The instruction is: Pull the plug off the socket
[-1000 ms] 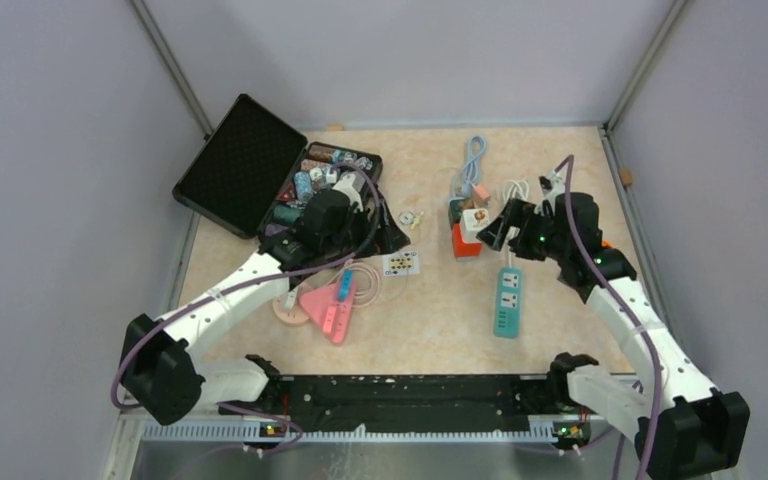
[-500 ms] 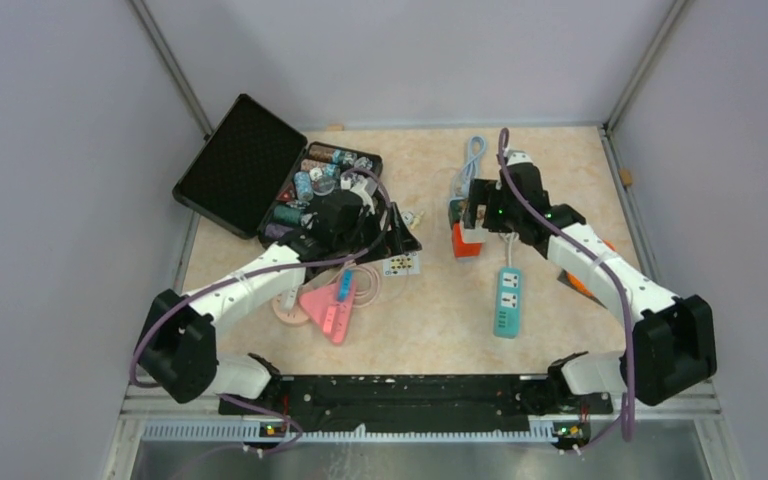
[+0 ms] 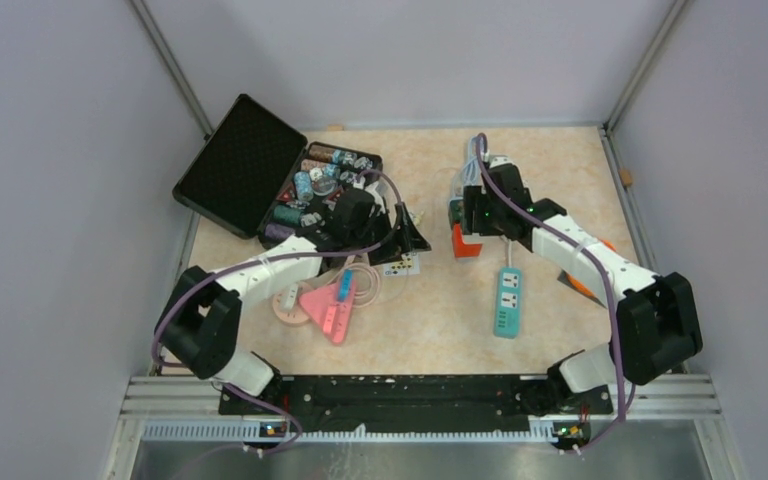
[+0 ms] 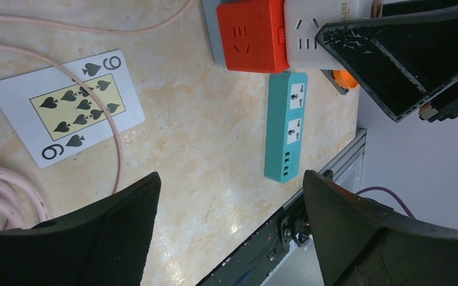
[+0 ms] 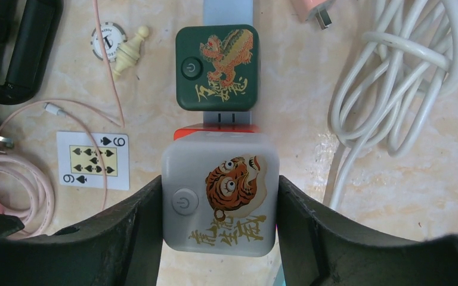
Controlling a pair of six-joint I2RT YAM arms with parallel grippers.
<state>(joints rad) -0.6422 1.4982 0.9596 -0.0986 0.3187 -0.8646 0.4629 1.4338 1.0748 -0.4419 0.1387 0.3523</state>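
Two cube plugs: green cube plug and tiger cube plug, gold Chinese lettering, seemingly on orange socket. Right claw clamped on tiger cube plug; left claw apart over desk.

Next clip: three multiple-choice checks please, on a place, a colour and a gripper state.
1. Where is the nine of spades card?
A. in the black case
B. on the table, a pink cable across it
C. on the teal power strip
2. What colour is the tiger-print cube in the right gripper?
A. green
B. teal
C. white
3. The left gripper is:
A. open, empty
B. shut on the card
C. shut on a cable

1 B: it lies on the table under the cable.
2 C: its faces are white.
3 A: its fingers stand wide apart, nothing between.
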